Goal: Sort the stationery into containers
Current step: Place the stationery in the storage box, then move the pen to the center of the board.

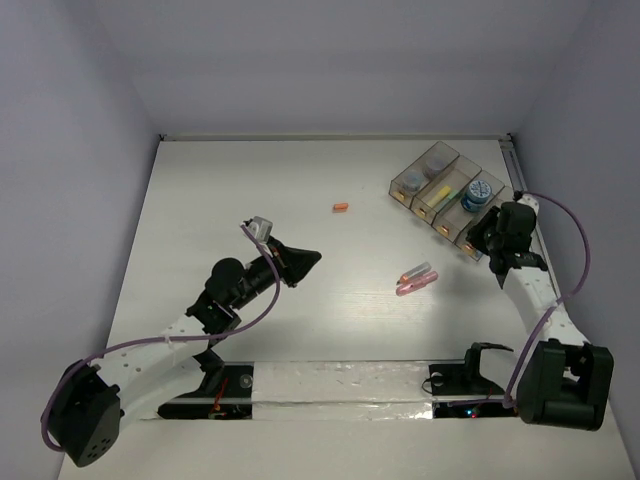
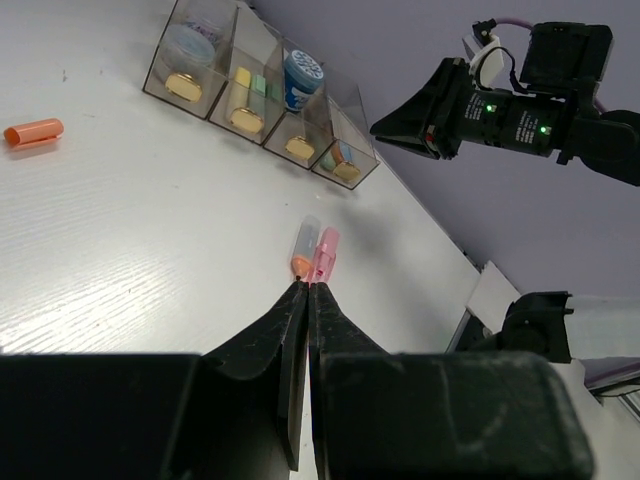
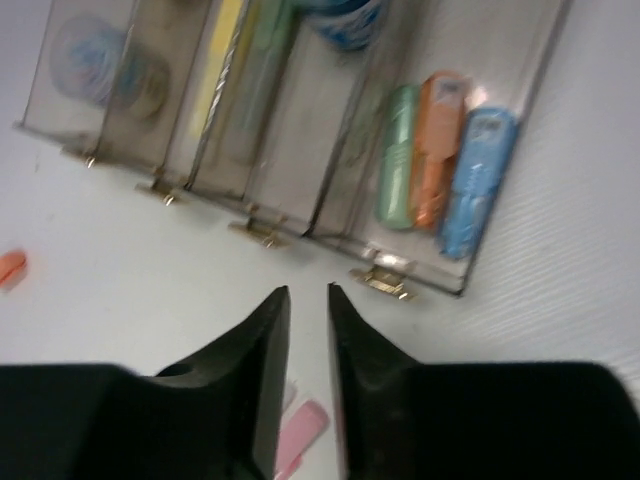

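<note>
pink and orange sticks (image 1: 418, 283) lie touching on the white table (image 1: 250, 180), near the clear four-bin containers (image 1: 398, 188); orange stub (image 1: 341, 207) well apart. left gripper (image 2: 305, 290): fingers pressed together, empty. right gripper (image 3: 305, 292): fingers slightly parted, empty, beside the end bin.

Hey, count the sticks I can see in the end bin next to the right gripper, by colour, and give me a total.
green stick: 1
orange stick: 1
light-blue stick: 1
Total: 3 visible in the end bin
</note>
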`<state>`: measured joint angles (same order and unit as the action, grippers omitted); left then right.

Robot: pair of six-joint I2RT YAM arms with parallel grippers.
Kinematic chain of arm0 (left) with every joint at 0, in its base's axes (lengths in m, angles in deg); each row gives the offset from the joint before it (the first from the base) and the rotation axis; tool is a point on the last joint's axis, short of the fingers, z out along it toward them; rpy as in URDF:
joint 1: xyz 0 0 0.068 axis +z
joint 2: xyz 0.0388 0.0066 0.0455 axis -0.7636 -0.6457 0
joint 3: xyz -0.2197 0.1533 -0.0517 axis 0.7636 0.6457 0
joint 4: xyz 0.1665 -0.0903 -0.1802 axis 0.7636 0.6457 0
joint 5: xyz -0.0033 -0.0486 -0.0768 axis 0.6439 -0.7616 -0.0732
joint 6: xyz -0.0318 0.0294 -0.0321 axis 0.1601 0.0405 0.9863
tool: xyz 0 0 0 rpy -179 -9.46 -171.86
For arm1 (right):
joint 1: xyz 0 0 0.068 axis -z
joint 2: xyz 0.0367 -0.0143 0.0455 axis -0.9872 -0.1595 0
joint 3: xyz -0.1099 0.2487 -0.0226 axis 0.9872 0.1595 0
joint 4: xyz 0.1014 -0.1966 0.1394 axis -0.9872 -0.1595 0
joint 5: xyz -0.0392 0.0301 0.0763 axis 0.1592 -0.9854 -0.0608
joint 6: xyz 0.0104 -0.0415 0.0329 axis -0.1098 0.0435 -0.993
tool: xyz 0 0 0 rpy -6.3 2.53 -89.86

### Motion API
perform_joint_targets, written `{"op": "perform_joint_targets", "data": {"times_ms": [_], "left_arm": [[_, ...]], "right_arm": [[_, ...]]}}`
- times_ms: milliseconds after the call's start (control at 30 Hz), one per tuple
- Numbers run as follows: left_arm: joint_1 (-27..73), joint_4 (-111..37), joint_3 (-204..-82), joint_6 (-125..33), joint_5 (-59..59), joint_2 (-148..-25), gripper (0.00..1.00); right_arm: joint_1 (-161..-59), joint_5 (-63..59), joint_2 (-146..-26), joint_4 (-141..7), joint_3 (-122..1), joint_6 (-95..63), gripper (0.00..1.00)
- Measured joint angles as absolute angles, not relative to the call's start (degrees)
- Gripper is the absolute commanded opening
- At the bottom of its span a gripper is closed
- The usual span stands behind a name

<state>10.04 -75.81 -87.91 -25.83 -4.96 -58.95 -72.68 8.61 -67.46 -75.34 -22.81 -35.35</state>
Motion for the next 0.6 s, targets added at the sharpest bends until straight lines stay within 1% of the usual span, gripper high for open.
{"op": "perform_joint_targets", "data": {"times_ms": [67, 100, 167, 233, 267, 333, 367, 400, 467, 600], "left_arm": [[10.0, -75.8, -87.9, -25.8, -5.0, -59.4, 0.02], [10.0, -75.8, -87.9, -25.8, -5.0, -59.6, 0.02], [10.0, -75.8, -87.9, -25.9, -5.0, -60.1, 0.02], [10.0, -75.8, -87.9, -25.9, -5.0, -60.5, 0.02], [10.0, -75.9, -87.9, -25.9, -5.0, -60.6, 0.02], [10.0, -75.8, -87.9, -25.9, -4.9, -60.7, 0.02], [10.0, -75.8, -87.9, -25.9, -4.9, -60.7, 0.02], [10.0, -75.8, -87.9, -25.9, -4.9, -60.7, 0.02], [10.0, -75.8, -87.9, -25.9, -4.9, -60.7, 0.02], [10.0, -75.8, -87.9, -25.9, -4.9, -60.7, 0.02]], "right_arm": [[-74.9, 5.9, -67.0, -76.0, -22.4, -35.2, 0.19], [-76.6, 5.0, -67.0, -76.4, -22.3, -35.2, 0.18], [-81.1, 2.7, -67.0, -77.2, -21.3, -35.3, 0.19], [-85.0, 0.8, -67.1, -78.0, -20.4, -35.6, 0.22], [-86.5, -0.6, -67.3, -78.6, -19.6, -35.9, 0.31], [-89.1, -1.6, -67.9, -79.1, -18.8, -36.5, 0.45], [-89.9, -2.0, -68.2, -79.4, -18.5, -36.9, 0.58], [-90.6, -2.4, -68.4, -79.6, -18.0, -37.4, 0.64], [-91.6, -3.1, -68.8, -80.0, -17.2, -37.7, 0.71], [-92.6, -3.8, -69.6, -79.8, -15.7, -38.7, 0.72]]}}
